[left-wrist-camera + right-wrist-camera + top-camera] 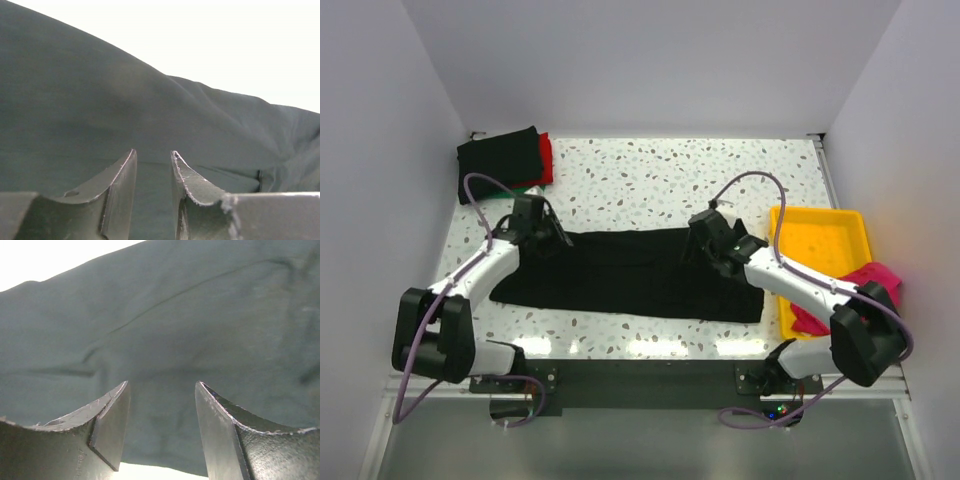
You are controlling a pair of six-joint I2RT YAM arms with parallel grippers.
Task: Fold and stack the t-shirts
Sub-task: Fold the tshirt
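In the far left corner of the speckled table [650, 170] lies a folded stack of t-shirts: a black one [500, 158] on top, a red one [547, 158] showing at its right edge and a sliver of green [523, 187] at the near side.

The left gripper [548, 236] sits at the far left corner of the spread black t-shirt [620, 275]. This shirt lies flat in the middle of the table with its long axis running left to right. Which end is the collar I cannot tell.

The right gripper [698, 245] sits at the shirt's far edge, right of centre.

Further right is a yellow tray [820, 212], and a magenta-pink t-shirt [876, 278] is bunched over its near right corner.

The overhead view hides the jaws. The left wrist view shows its fingers [120, 190] a narrow gap apart over dark cloth, with nothing seen pinched between them. The right wrist view shows its fingers [107, 430] standing wide, empty, just above the cloth, with the shirt's far edge visible between them.
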